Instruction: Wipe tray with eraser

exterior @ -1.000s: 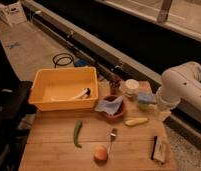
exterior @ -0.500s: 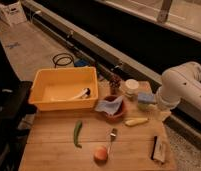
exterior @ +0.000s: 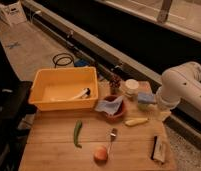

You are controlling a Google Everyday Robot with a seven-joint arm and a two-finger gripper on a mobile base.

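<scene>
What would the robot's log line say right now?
gripper: unseen, behind arm at right | eraser: on table, front right | tray: back left

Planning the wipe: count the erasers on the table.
1. The eraser lies at the table's front right corner; others could hide inside the yellow tray. The gripper hangs above the right edge.

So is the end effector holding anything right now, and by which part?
Cannot be told. The end effector sits at the lower end of the white arm, by the right edge of the table; the eraser lies apart on it.
</scene>
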